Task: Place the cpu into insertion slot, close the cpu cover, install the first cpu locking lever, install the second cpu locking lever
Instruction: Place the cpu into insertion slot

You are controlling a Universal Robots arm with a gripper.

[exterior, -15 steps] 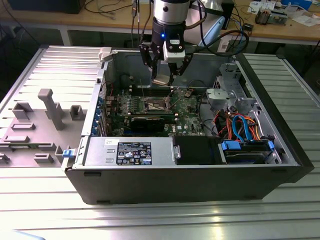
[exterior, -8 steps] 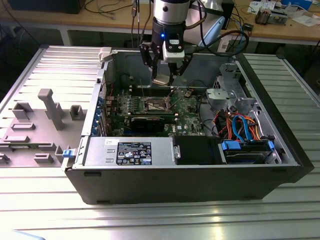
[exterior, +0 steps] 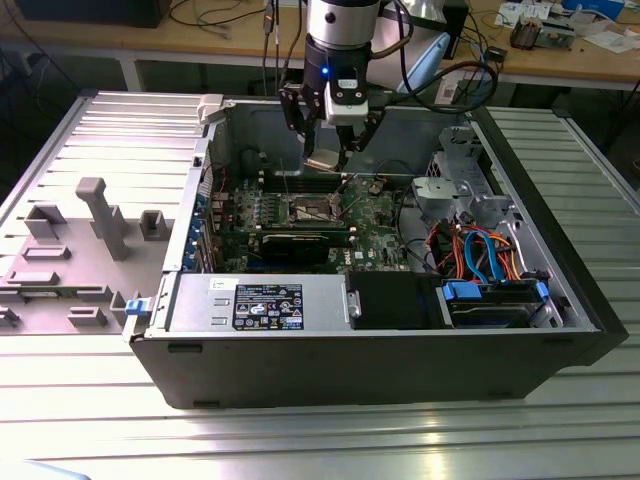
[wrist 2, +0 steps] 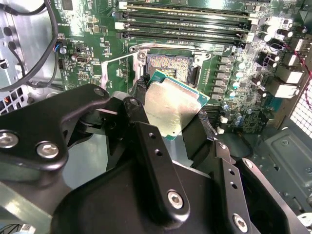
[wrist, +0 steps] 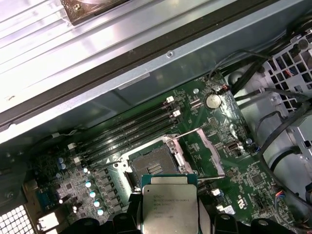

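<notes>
My black gripper (exterior: 327,150) clamps the small, flat, silver-topped square cpu (wrist 2: 171,106) by its edges, held well above the open dark square insertion slot (wrist: 155,165). It seems slightly tilted; lowered crooked, it could damage the slot.

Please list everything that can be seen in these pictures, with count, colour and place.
computer case: one, black and grey, open, on the metal table
motherboard: one, green, inside the case
cpu socket: one, dark, empty, on the motherboard
memory slots: several, black, beside the socket
coin battery: one, silver, on the motherboard
power supply: one, grey, inside the case
cpu: one, silver-grey, in the pincer, above the motherboard
pincer: one, black, shut on the cpu
</notes>
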